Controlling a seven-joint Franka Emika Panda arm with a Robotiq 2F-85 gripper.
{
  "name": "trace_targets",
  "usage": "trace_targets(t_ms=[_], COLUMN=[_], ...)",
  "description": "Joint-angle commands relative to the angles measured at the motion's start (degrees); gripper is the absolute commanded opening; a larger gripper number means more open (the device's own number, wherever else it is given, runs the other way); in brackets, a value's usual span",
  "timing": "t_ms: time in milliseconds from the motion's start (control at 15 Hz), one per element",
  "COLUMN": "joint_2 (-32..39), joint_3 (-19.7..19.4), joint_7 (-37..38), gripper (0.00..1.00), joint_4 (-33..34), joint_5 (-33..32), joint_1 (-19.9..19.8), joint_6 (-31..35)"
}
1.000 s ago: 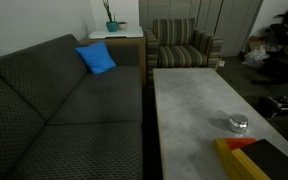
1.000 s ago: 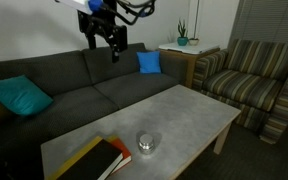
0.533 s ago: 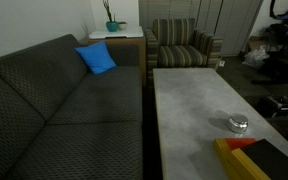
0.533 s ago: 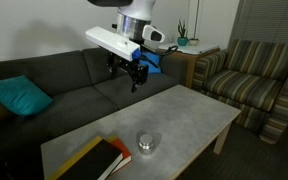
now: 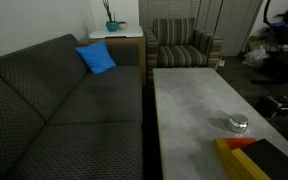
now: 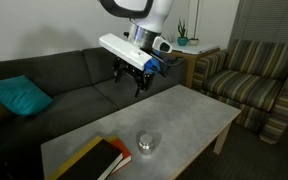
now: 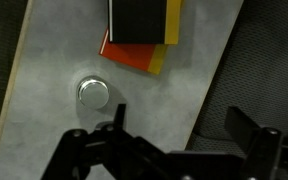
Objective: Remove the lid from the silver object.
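Note:
The silver object (image 6: 147, 143) is a small round shiny pot standing on the grey table (image 6: 184, 115), with its domed lid (image 7: 93, 93) on top. It also shows in an exterior view (image 5: 239, 125) and, from above, in the wrist view. My gripper (image 6: 138, 77) hangs open and empty in the air high over the table's side away from the sofa, well apart from the pot. In the wrist view its fingers (image 7: 179, 125) are spread, with table and sofa below.
A yellow-and-red book with a black book on it (image 6: 96, 160) lies beside the pot, also in the wrist view (image 7: 141, 30). A dark sofa (image 6: 54, 85) with blue cushions (image 6: 149, 62) runs along the table. A striped armchair (image 6: 254, 90) stands past it.
My arm has come down, mostly straight, above the table's side away from the sofa. The pot and the books have not moved.

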Motion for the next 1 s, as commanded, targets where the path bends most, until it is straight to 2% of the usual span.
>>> trace_targets(t_ms=[0, 200, 600, 933], joint_2=[3.34, 11.15, 31.17, 43.07], joint_3=[-0.6, -0.51, 0.91, 0.84], joint_7=[10.77, 18.02, 21.14, 23.95], gripper=[1.0, 1.0, 1.0, 1.0], joint_4=[2.76, 9.65, 28.09, 42.73], joint_5=[-5.54, -9.63, -11.13, -12.01], joint_1=[1.46, 1.53, -1.26, -1.37], joint_6=[0.76, -0.4, -3.6, -9.62])
